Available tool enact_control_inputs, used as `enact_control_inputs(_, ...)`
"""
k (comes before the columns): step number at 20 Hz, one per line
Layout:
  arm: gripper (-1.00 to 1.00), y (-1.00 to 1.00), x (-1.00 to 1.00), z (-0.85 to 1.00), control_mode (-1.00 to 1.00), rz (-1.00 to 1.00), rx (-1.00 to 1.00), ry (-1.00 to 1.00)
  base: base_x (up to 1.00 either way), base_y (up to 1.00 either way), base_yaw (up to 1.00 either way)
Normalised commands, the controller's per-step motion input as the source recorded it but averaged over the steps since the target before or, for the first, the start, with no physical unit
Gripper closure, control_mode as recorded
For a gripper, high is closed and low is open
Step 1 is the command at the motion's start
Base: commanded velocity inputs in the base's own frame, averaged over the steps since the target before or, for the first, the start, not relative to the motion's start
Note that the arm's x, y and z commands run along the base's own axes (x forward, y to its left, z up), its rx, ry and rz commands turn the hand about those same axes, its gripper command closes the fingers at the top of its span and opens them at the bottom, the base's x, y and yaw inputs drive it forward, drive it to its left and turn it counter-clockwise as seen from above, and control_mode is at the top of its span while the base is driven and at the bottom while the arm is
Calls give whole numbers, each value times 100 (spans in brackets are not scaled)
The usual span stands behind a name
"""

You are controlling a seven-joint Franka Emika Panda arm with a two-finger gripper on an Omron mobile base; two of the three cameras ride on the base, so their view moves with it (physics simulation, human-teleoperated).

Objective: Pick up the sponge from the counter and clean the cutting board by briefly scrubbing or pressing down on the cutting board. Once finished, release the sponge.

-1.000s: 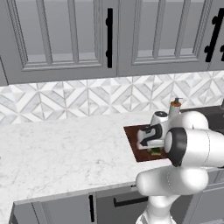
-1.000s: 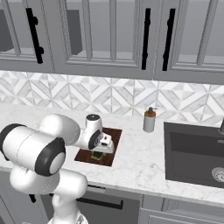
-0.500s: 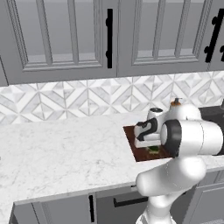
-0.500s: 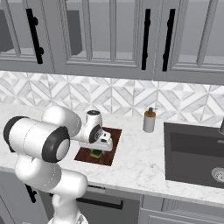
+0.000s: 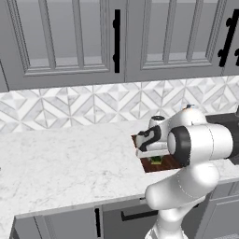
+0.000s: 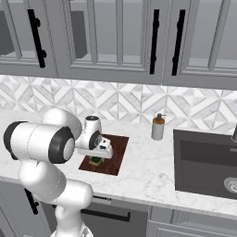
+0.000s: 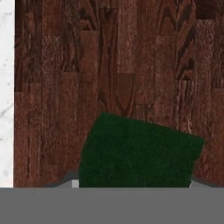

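Grey cabinets and a triangle-tile backsplash back the white marble surface [image 5: 60, 158]. From the left base view, the tool [image 5: 156, 158] sits low over the cutting board [image 5: 148, 164], clamped on the sponge [image 5: 156, 160]. From the right base view, the sponge [image 6: 96, 160] seems to touch the board [image 6: 115, 152]; a soap dispenser [image 6: 158, 127] stands near the sink [image 6: 203, 162]. Looking along the hand, the sponge's green layer [image 7: 138, 153] covers part of the wood grain [image 7: 122, 65].

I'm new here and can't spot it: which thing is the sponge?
Find the white marble counter, then the dark reddish-brown cutting board lying on it. The sponge is the small yellow-and-green block on that board under the gripper, far smaller than the board.
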Motion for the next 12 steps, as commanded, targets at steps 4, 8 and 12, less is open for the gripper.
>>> enact_control_inputs(4,100,0,0,-63,-100,0,0,0,0,0,0)
enact_control_inputs(8,100,0,3,-23,-100,0,1,-6,0,0,0)
enact_control_inputs(12,100,0,19,19,-100,0,2,-5,0,0,0)
